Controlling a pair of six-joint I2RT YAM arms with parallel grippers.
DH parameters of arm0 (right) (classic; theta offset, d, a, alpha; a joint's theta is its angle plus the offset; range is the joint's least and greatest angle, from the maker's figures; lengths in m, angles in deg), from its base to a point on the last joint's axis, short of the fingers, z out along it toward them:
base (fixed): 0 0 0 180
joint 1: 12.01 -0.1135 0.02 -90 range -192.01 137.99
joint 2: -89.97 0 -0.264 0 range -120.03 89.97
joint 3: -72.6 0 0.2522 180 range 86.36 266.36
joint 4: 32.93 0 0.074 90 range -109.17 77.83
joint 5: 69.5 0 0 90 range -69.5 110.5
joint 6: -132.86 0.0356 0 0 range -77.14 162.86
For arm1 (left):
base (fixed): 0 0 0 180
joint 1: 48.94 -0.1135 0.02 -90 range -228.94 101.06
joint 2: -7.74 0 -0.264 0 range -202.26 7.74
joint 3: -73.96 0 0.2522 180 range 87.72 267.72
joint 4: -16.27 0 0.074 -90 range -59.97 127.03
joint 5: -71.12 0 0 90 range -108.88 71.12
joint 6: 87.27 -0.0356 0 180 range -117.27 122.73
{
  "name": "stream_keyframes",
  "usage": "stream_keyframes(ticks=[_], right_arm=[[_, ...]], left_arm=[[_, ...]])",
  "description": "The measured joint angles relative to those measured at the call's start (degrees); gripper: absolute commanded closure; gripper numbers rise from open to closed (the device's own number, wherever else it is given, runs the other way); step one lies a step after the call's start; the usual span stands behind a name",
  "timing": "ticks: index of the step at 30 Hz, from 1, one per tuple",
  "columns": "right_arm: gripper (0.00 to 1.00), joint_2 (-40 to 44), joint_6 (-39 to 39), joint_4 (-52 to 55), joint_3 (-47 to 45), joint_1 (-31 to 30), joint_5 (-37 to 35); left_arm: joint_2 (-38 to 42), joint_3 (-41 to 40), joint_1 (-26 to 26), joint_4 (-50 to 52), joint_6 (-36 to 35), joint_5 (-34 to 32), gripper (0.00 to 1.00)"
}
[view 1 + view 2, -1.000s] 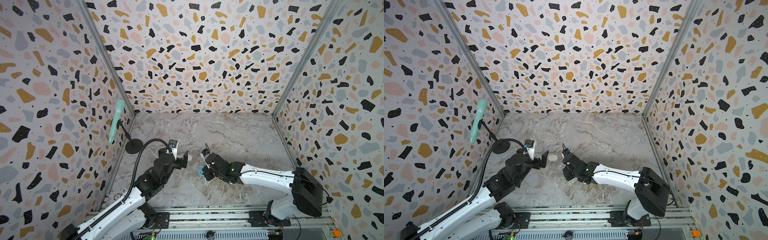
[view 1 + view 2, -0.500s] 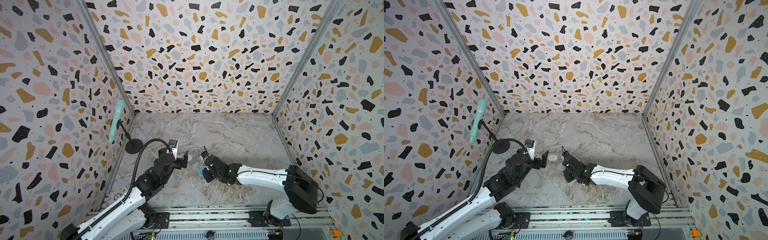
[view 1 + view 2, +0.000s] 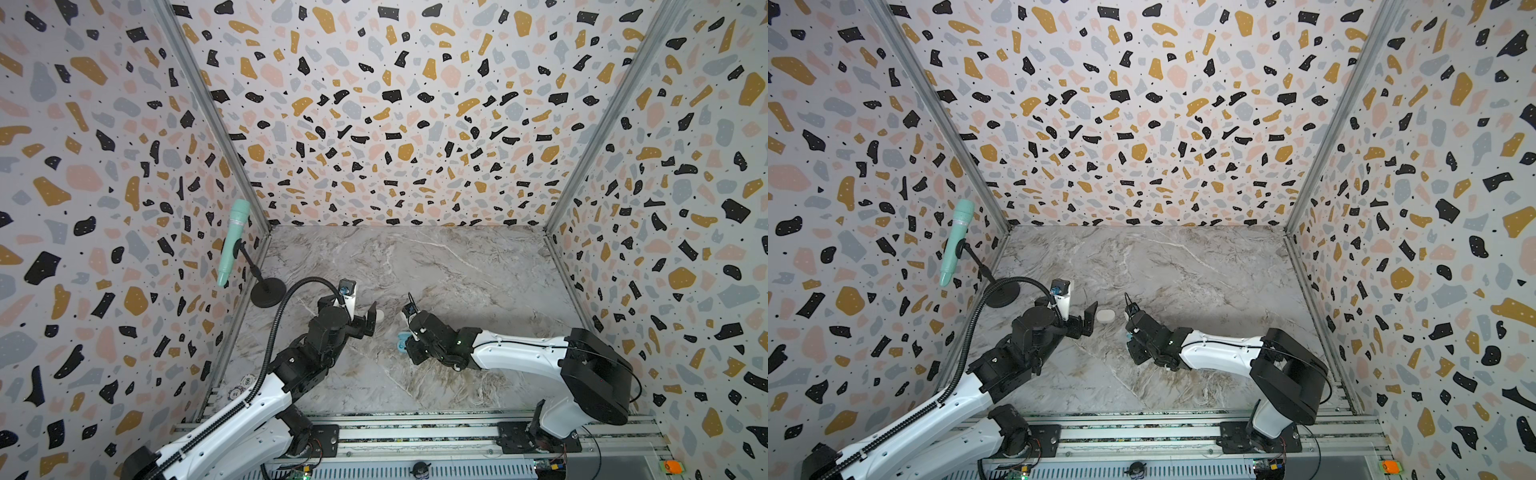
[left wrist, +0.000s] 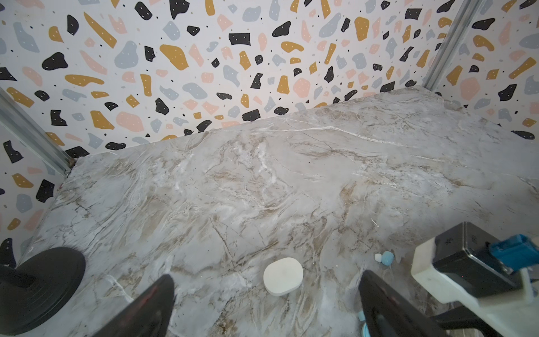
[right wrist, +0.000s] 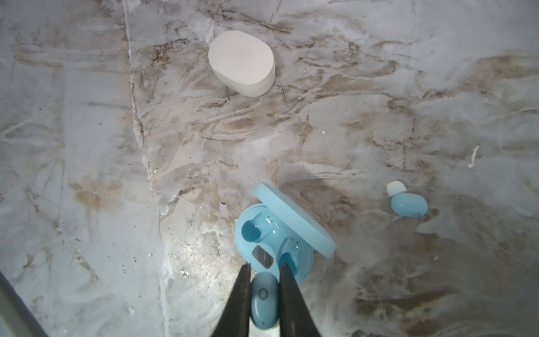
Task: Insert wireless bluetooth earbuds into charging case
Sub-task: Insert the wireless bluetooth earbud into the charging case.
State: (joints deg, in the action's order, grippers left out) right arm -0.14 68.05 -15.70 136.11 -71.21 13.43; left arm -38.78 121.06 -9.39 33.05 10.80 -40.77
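Note:
A light blue charging case [image 5: 271, 233] lies open on the marble floor with its lid [image 5: 294, 217] tilted up. Both of its wells look vacant. My right gripper [image 5: 264, 267] is shut on a light blue earbud [image 5: 264, 297], held at the case's rim. A second light blue earbud [image 5: 408, 202], with a white tip, lies loose on the floor beside the case and also shows as an earbud [image 4: 387, 258] in the left wrist view. A closed white case [image 4: 283, 275] lies on the floor below and ahead of my open left gripper [image 4: 265, 303]. In a top view the blue case [image 3: 402, 343] peeks out beside the right gripper.
A mint microphone [image 3: 232, 241] on a black round-based stand [image 3: 268, 293] occupies the left rear of the floor, close to my left arm. Terrazzo-patterned walls enclose three sides. The white case [image 3: 1105, 316] lies between the two grippers in a top view.
The right arm's elbow has shifted slightly to the left while its gripper keeps the earbud by the blue case. The left arm has not moved.

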Motion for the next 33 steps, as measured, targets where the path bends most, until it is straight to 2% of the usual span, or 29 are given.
stream_keyframes(ticks=[33], right_arm=[[0.91, -2.86, -1.33, -5.29, -1.81, 1.44, 0.87]], left_arm=[[-0.81, 0.0, 0.0, 0.02, -0.22, 0.46, 0.0]])
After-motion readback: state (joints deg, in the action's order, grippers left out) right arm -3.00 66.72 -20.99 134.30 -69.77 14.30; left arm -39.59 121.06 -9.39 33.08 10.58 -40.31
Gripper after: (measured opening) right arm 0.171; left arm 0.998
